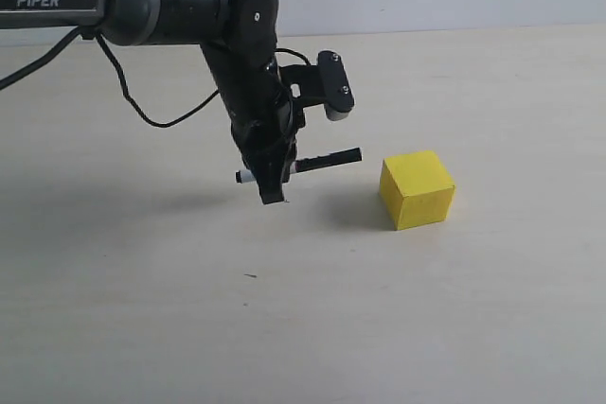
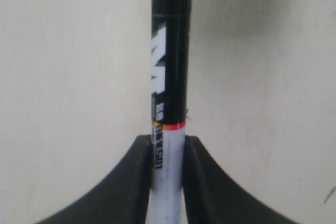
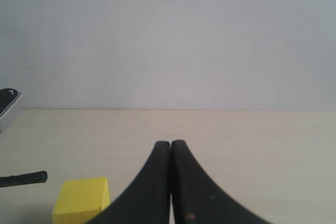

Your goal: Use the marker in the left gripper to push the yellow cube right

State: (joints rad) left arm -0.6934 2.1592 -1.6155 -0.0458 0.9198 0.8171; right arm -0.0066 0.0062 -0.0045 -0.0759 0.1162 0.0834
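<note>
A: Yellow cube sits right of centre in the exterior frame, flat on the pale surface, with nothing touching it. My reading: the push has not yet begun.

B: And the marker?

A: Level, just left of the cube, black end pointing at it. A clear gap shows between that end and the cube's left face. The right wrist view agrees: the black end and the cube are near each other but apart.

B: Grip?

A: Left jaws are clamped on the marker's white barrel; the left wrist view shows both fingers pressed against it and the black half sticking out ahead. So the grasp is done. What's left is closing the gap, making contact, then sliding the cube toward the right of the frame.

B: Cube relative to those jaws?

A: Right of them, well outside them, with the marker's free length between. The marker rides at about the cube's upper half in the frame. Whether it lines up in depth I cannot tell.

B: Other arm?

A: Right jaws are pressed together, holding nothing.
</note>
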